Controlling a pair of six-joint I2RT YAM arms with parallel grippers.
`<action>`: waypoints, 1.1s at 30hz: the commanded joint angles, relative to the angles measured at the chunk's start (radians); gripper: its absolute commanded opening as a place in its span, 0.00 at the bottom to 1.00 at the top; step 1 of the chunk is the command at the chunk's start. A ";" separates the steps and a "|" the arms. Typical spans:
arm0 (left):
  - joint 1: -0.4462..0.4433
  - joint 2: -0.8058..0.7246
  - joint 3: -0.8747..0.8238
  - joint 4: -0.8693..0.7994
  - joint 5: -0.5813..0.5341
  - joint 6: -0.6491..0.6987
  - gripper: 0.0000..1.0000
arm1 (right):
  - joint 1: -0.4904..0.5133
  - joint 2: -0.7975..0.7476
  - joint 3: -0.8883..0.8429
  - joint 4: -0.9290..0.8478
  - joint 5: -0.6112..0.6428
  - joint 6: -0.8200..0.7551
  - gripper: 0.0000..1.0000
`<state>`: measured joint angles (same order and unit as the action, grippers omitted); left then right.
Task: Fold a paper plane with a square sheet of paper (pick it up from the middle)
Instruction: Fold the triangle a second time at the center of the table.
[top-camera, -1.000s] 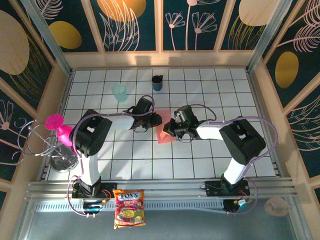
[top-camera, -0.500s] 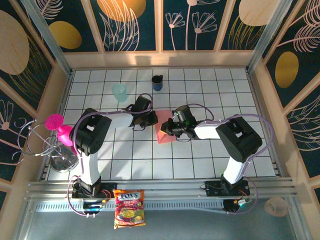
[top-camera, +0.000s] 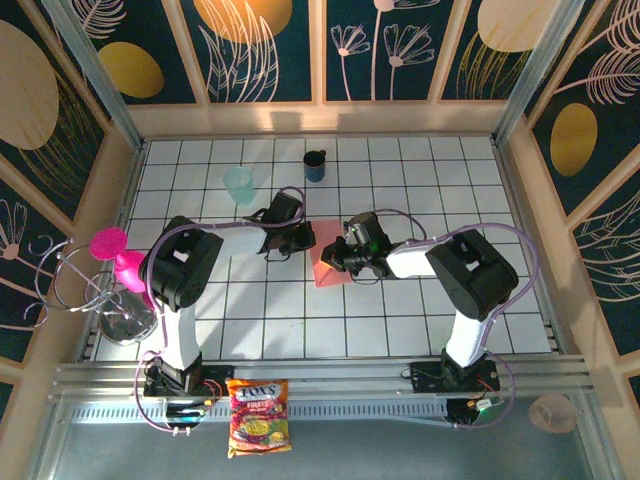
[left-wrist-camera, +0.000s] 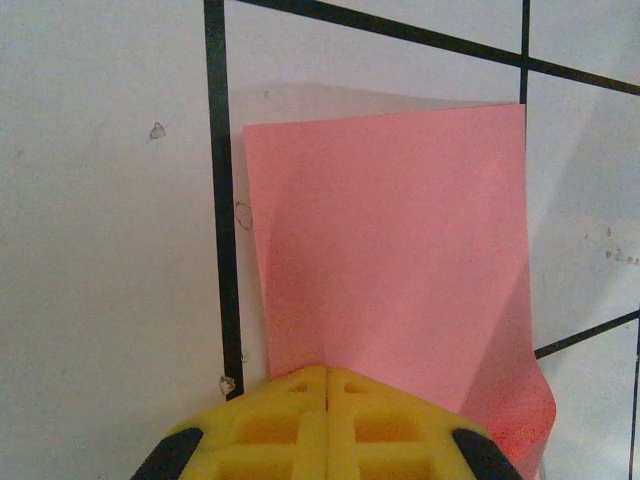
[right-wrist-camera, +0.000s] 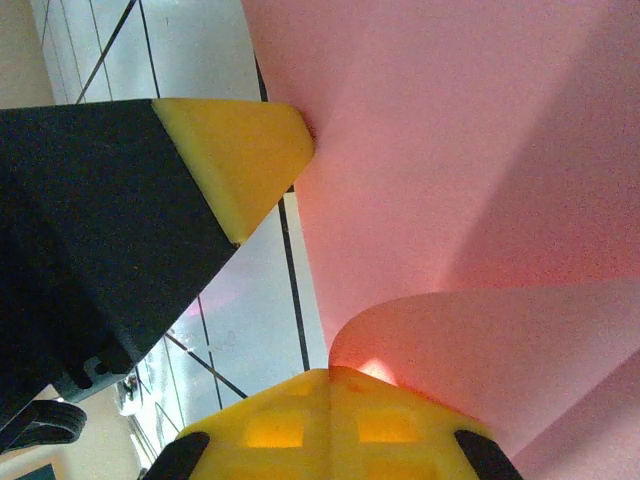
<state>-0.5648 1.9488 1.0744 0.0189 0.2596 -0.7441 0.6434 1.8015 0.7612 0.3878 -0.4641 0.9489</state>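
Note:
The square sheet of paper (top-camera: 328, 268) is salmon pink and bent over on itself near the table's middle, between my two grippers. My left gripper (top-camera: 308, 240) is at its far left edge. In the left wrist view its yellow jaws (left-wrist-camera: 327, 370) meet, shut on the edge of the paper (left-wrist-camera: 390, 250), which spreads away from them and casts a shadow on the tiles. My right gripper (top-camera: 333, 260) holds the right side. Its jaws (right-wrist-camera: 330, 370) are shut on a curled flap of the paper (right-wrist-camera: 450, 150). A left fingertip (right-wrist-camera: 240, 160) touches the sheet's edge. No paper plane shape has formed.
At the back of the tiled table stand a pale teal cup (top-camera: 239, 184) and a dark cup (top-camera: 315, 165). At the left edge are a magenta goblet (top-camera: 112, 250) and a wire rack (top-camera: 100, 295). A snack bag (top-camera: 258, 415) lies on the front rail.
My left gripper's jaws have closed at the paper's left edge. The right gripper has edged slightly left with the paper, whose left side has folded up a little.

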 joint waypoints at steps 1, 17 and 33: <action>0.000 0.022 -0.007 -0.031 -0.014 0.000 0.07 | 0.009 0.021 0.006 0.017 0.033 0.003 0.03; 0.000 0.019 -0.011 -0.033 -0.009 0.002 0.07 | 0.010 0.047 0.021 0.039 0.037 0.013 0.03; 0.000 0.019 -0.013 -0.030 -0.002 0.001 0.07 | 0.009 0.054 0.024 0.056 0.036 0.019 0.03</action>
<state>-0.5648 1.9488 1.0744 0.0189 0.2600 -0.7441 0.6434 1.8366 0.7616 0.4168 -0.4454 0.9600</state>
